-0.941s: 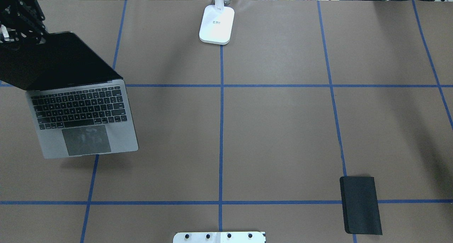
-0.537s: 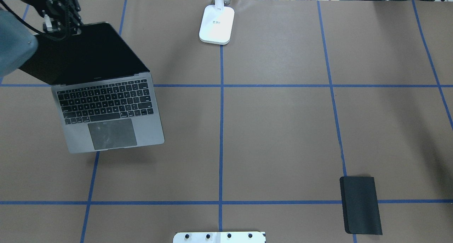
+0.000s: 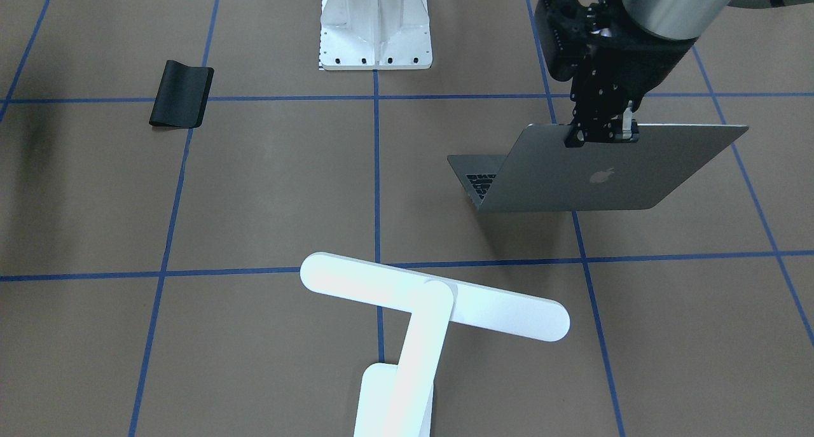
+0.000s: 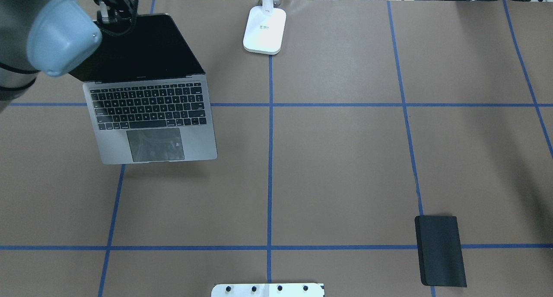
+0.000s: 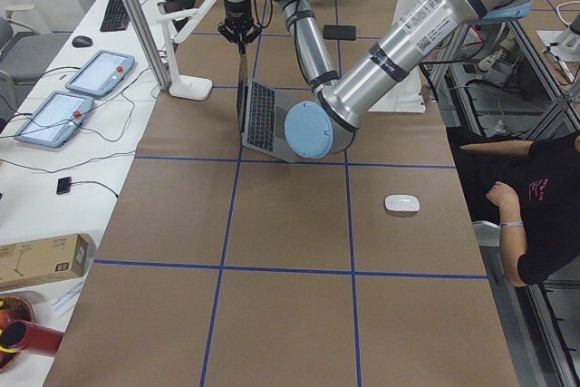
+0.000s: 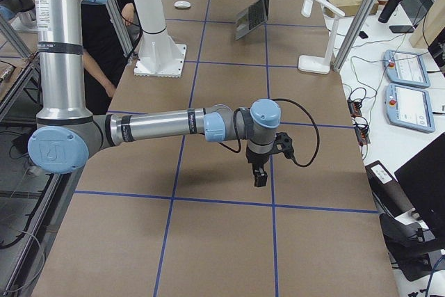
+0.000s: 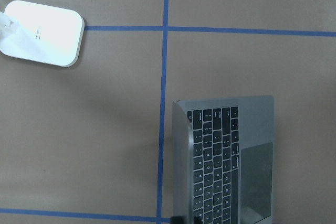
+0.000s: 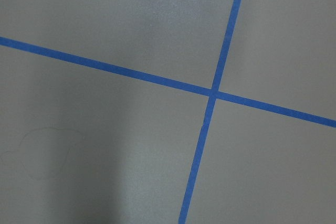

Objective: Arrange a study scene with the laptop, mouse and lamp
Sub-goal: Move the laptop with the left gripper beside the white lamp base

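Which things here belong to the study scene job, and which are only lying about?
Job: laptop, held by its lid in the left gripper; lamp; mouse.
Lying about: black pad; white pedestal.

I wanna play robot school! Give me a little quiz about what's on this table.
1. True or false: the laptop is open.
2. Whose jaws grip the laptop's lid? A: the left arm. B: the right arm.
3. Fill in: the white thing with a long bar head is a ___.

Key: 1 true. 2 A. 3 lamp.
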### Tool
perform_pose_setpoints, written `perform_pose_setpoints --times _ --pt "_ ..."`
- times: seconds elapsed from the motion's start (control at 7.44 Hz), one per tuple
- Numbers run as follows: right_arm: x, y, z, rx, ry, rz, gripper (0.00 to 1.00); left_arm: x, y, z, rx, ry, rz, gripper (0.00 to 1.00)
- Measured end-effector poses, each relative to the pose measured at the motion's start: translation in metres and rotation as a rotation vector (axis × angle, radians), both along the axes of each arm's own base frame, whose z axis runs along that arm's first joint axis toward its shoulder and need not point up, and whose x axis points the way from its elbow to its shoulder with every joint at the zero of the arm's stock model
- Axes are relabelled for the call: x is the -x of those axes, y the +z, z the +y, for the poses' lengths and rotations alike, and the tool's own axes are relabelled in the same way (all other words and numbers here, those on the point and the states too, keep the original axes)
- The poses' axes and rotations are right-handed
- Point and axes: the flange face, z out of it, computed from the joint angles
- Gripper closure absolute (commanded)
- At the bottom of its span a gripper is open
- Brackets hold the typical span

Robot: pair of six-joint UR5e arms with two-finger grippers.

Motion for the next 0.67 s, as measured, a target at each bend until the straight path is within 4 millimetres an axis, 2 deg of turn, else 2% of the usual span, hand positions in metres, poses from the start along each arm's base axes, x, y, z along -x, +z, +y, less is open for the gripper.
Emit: perform_pose_setpoints --times 0.4,0.67 --pt "0.001 0.001 0.0 0.003 0.0 -0.002 0.0 -0.047 -0.013 0.001 0.027 -0.006 0.002 1.0" --pt "0.001 0.0 0.0 0.001 -0.001 -0.004 0.0 -0.059 -0.013 0.001 0.038 -0.012 0.009 1.0"
